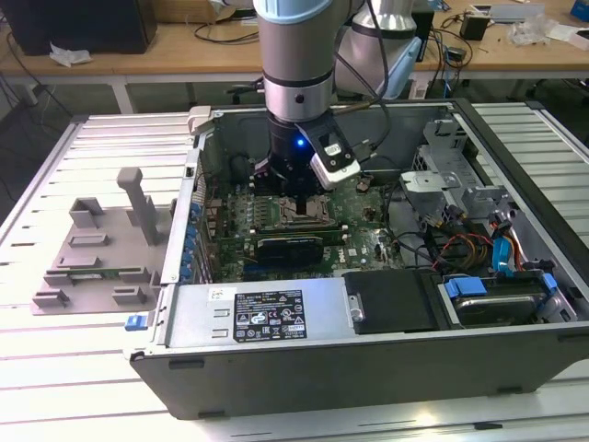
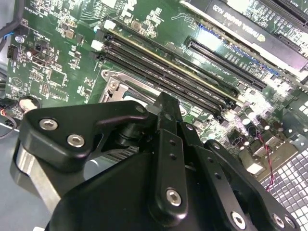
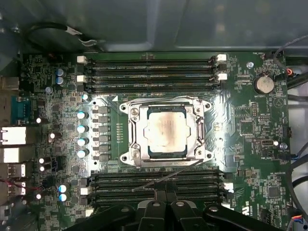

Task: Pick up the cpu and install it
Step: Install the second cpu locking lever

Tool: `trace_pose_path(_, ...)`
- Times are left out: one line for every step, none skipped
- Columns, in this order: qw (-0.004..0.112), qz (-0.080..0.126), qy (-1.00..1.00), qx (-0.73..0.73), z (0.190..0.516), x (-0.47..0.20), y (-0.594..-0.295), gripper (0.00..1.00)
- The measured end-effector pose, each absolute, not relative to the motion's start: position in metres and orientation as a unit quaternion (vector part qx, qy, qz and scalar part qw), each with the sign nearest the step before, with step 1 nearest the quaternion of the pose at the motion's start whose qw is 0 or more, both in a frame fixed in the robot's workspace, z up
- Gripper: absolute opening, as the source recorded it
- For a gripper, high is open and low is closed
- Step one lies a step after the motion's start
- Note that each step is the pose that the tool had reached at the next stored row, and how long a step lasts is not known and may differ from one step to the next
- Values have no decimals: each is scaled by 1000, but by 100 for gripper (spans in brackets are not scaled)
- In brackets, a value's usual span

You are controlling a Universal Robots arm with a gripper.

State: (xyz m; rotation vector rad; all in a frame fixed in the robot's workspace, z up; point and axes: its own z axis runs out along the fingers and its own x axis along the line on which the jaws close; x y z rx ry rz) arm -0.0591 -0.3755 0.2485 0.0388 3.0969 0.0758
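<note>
The cpu (image 3: 167,131), a square chip with a shiny silver-grey top, lies flat in the metal-framed socket (image 3: 131,144) on the green motherboard (image 3: 250,144) in the first wrist view. My gripper (image 3: 166,193) hangs above the board just beside the socket, over the memory slots, with its black fingers together and nothing between them. In the exterior view the arm reaches straight down into the open computer case (image 1: 368,368), and the gripper (image 1: 299,195) sits low over the socket area. The second wrist view has the gripper (image 2: 166,103) body covering most of the socket.
A grey plastic fixture (image 1: 101,249) with upright posts stands on the slatted table at the exterior view's left. Inside the case are a black expansion card (image 1: 290,247), the power supply (image 1: 258,313), a drive bay (image 1: 488,304) and loose cables (image 1: 460,247).
</note>
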Motion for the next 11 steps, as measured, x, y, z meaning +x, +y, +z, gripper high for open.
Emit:
trace_pose_path(23, 25, 999, 12, 247, -61, -375, 11)
trace_pose_path(24, 26, 999, 8, 245, -63, -375, 11)
trace_pose_path(24, 27, 999, 7, 243, -65, -375, 11)
trace_pose_path(24, 29, 999, 7, 242, -65, -375, 11)
trace_pose_path(25, 33, 999, 5, 240, -65, -375, 11)
trace_pose_path(24, 38, 999, 4, 238, -66, -375, 11)
trace_pose_path(24, 41, 999, 4, 237, -67, -375, 11)
trace_pose_path(24, 45, 999, 4, 236, -69, -375, 11)
trace_pose_path(24, 45, 999, 4, 234, -71, -375, 11)
trace_pose_path(24, 45, 999, 4, 233, -75, -375, 11)
trace_pose_path(24, 45, 999, 4, 233, -77, -375, 11)
